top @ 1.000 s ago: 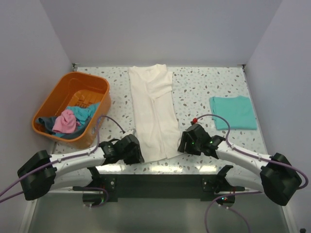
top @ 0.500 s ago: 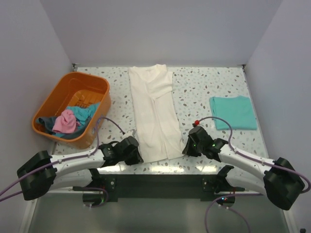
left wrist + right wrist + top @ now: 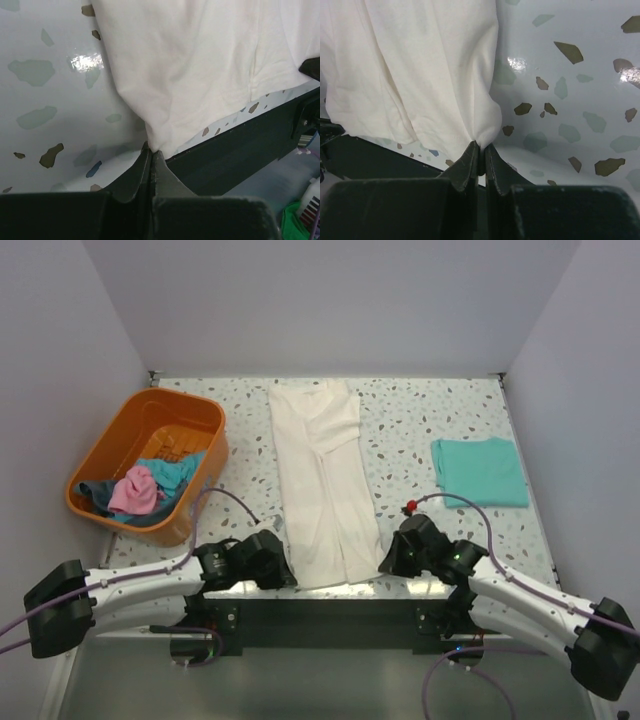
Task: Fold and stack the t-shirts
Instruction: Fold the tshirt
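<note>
My left jaws are closed on the near-left hem corner of the cream shirt (image 3: 322,485), my right jaws on its near-right corner. It lies ahead of me as a long strip, sides folded in; I judge the cross folds undone. The teal shirt (image 3: 480,472) lies folded, beyond and right of my right jaws; stacking remains.

Soft, matt cloth on the long cream-white t-shirt (image 3: 322,485), lightly creased, zero sheen. Same dull, soft look for the folded teal-green cloth t-shirt (image 3: 480,472). Smooth, faintly shiny moulded plastic on the orange tub-shaped basket (image 3: 150,425). Properly glossy on the white speckled stone-look tabletop (image 3: 420,420), bright glare spots up close. Matt black, slightly grainy plastic on the left gripper (image 3: 151,150) and right gripper (image 3: 481,147).
</note>
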